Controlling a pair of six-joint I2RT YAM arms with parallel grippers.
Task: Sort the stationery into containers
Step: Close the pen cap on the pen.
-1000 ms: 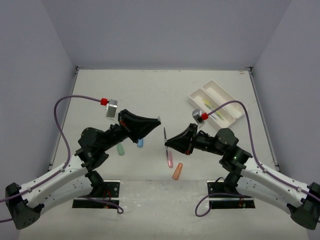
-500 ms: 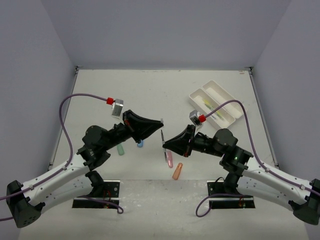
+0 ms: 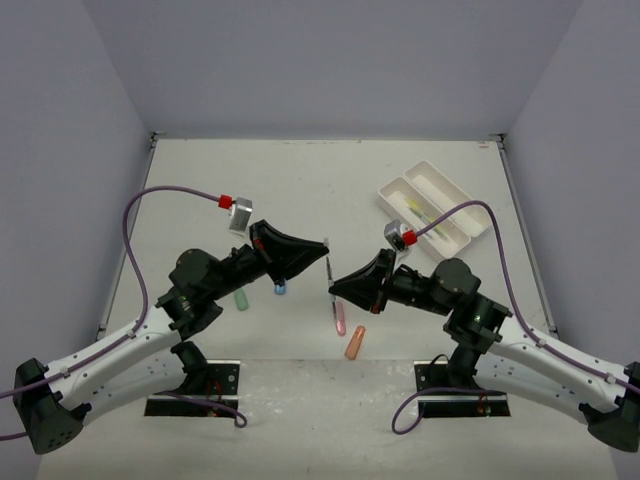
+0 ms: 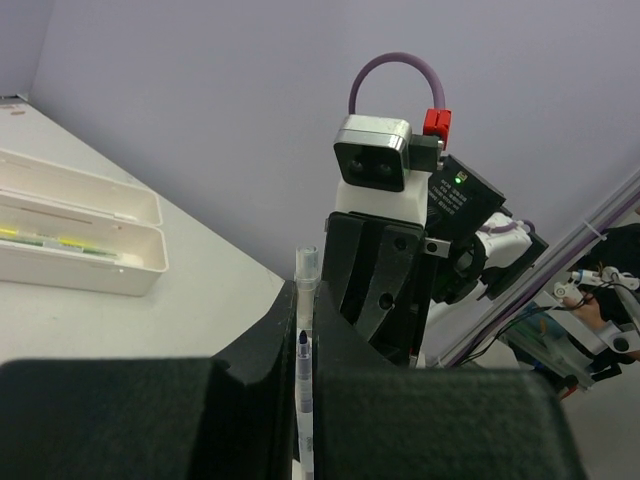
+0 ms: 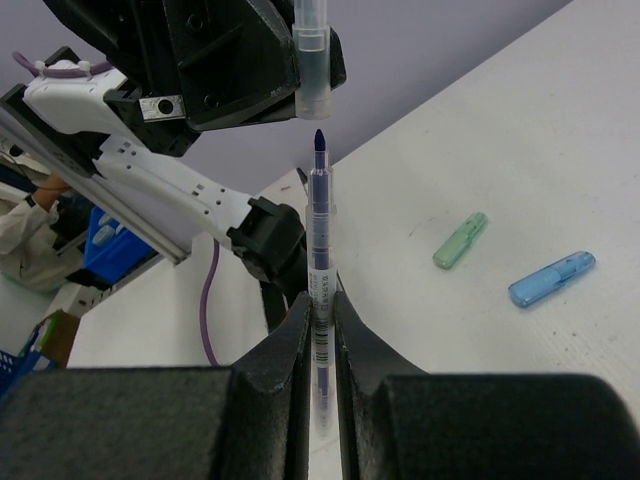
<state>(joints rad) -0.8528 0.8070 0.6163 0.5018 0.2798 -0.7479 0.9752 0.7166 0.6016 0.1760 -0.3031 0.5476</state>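
Firmly, right gripper [image 5: 320,305] pinches a thin pen [image 5: 319,220] mid-barrel, likely light, stiff, slippery; left gripper [image 4: 305,300] pinches its cap [image 4: 307,264].

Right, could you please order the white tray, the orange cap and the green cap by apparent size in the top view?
1. white tray, by far.
2. orange cap.
3. green cap, shorter, though slightly farther from the camera.
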